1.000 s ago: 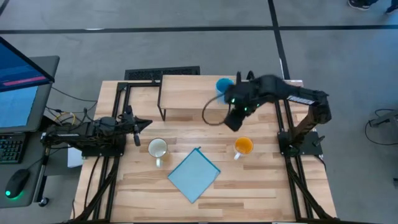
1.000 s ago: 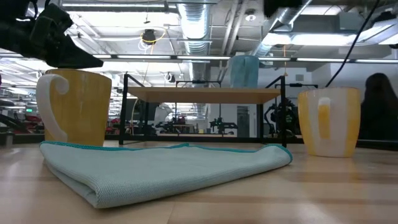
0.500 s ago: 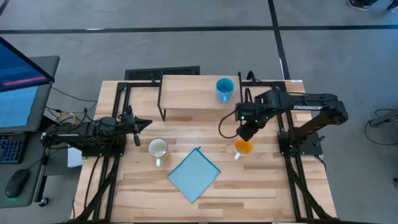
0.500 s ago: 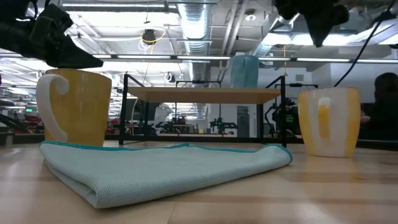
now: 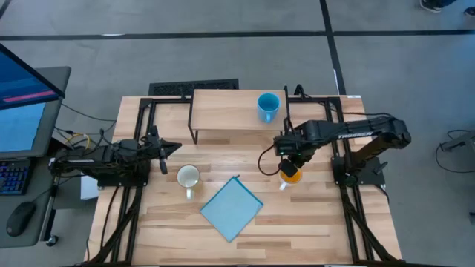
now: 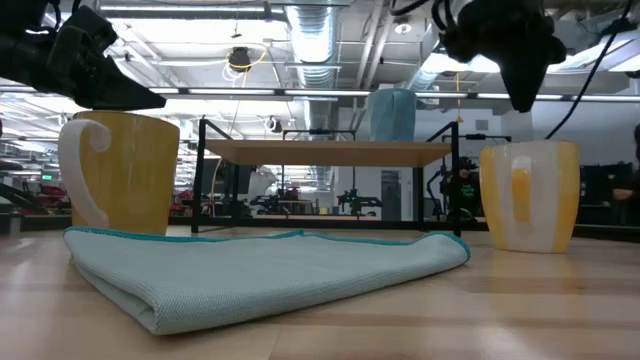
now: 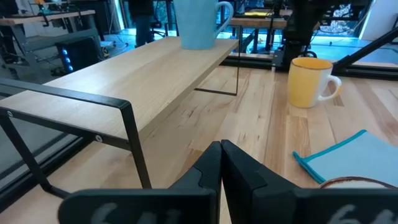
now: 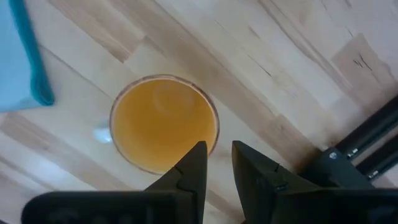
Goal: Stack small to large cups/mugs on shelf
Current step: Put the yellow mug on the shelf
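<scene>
The light-blue mug (image 5: pixel 267 106) stands upright on the right end of the shelf (image 5: pixel 226 113). The orange mug (image 5: pixel 290 175) stands upright on the table to the near right of the shelf, white handle toward the near left. The cream mug (image 5: pixel 188 177) stands on the table to the near left of the shelf. My right gripper (image 8: pixel 217 152) points down over the orange mug (image 8: pixel 163 124), narrowly open, its fingers above the mug's rim and touching nothing. In the low view it (image 6: pixel 520 95) hangs clear above a mug. My left gripper (image 5: pixel 165 148) rests shut at the table's left edge.
A flat light-blue square cloth (image 5: pixel 231 208) lies on the table near the front, between the two mugs. Black frame rails (image 5: pixel 341 156) run along the table's right and left sides. Bare wood lies between the shelf and the cloth.
My right gripper has gone from the blue mug on the shelf toward the table's near edge and down, and now stands over the orange mug. The blue mug stays upright on the shelf.
</scene>
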Controlling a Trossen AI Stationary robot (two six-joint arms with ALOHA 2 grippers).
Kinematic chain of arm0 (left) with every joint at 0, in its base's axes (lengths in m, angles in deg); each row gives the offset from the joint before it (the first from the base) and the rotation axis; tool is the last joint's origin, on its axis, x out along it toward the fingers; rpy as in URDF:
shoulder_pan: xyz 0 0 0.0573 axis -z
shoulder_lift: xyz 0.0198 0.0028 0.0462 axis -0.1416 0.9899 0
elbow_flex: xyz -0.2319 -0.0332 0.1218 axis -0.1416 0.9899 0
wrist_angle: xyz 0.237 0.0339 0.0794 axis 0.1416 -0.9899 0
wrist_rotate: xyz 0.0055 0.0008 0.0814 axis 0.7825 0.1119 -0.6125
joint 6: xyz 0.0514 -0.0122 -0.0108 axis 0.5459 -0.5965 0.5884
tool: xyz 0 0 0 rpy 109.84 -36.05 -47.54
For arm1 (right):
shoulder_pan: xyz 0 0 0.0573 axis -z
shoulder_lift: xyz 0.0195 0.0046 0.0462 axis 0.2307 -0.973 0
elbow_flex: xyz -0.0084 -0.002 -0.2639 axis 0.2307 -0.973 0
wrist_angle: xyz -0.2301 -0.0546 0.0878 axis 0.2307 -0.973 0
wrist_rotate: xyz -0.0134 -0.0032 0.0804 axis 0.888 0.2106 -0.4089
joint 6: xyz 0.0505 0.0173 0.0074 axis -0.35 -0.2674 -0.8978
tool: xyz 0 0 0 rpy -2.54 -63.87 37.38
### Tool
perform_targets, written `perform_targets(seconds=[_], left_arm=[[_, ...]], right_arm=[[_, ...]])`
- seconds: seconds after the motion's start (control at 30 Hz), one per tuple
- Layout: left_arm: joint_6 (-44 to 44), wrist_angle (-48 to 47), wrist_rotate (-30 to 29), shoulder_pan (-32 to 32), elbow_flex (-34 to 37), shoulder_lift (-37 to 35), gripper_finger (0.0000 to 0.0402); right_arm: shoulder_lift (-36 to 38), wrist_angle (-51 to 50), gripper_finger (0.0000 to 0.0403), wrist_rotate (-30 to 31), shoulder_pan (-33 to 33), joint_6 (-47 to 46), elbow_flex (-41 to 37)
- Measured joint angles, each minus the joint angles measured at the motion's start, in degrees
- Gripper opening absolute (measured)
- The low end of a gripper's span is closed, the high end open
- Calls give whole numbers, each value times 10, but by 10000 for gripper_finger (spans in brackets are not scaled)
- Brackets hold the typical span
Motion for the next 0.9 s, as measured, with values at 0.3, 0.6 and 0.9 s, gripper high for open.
perform_targets(seconds=[0.3,0.6,0.9], left_arm=[[0,0,0,0,0,0,0],[0,0,0,0,0,0,0],[-9,0,0,0,0,0,0]], right_arm=[[-1,-2,101,29,-2,0,-1],[-1,2,196,27,-4,15,-1],[-4,23,240,35,-28,27,-1]])
